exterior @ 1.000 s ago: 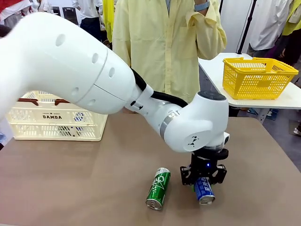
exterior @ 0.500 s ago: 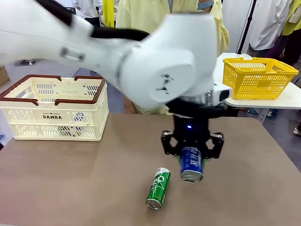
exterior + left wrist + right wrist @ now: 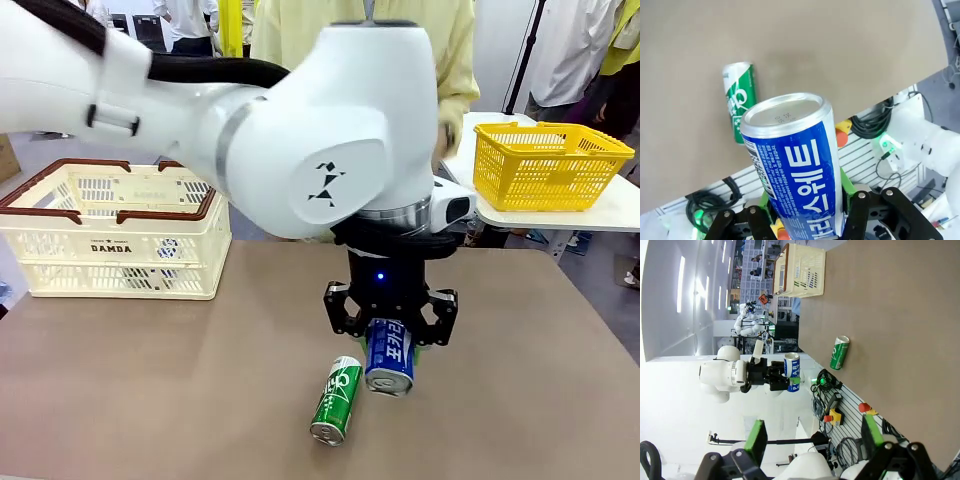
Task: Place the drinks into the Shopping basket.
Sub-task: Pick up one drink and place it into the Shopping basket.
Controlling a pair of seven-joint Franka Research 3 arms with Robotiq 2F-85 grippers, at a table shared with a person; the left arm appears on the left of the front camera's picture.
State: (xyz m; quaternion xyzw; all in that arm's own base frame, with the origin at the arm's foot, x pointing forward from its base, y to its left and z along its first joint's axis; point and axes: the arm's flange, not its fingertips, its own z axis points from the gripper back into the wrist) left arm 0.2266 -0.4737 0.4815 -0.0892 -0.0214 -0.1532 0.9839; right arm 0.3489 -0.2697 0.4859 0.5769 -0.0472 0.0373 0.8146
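The left gripper (image 3: 392, 333) has its black fingers closed narrow around the blue can (image 3: 390, 355), one finger on each side. The can is a tall, thin, round tube made of metal. It is shiny blue with big white letters and has a smooth silver end. It hangs in the air over the flat brown table (image 3: 150, 390), near the middle, and tips a little.

A green can (image 3: 336, 400) lies on its side on the table, just beside the blue one. It has the same thin shape, with curly white writing and a silver rim.

The Shopping basket (image 3: 115, 250) sits on the far left part of the table, well apart from both cans. It is a big box of hard cream-white plastic. Its walls have rows of slots, its rim has dark brown handles, and the front says DAMDA.

A yellow basket (image 3: 545, 165) with net-like walls sits on a white table (image 3: 610, 215) at the far right.

The right gripper (image 3: 812, 437) has its fingers spread wide, with green pads and nothing between them.

There are two cans, one blue and one green, and two baskets.
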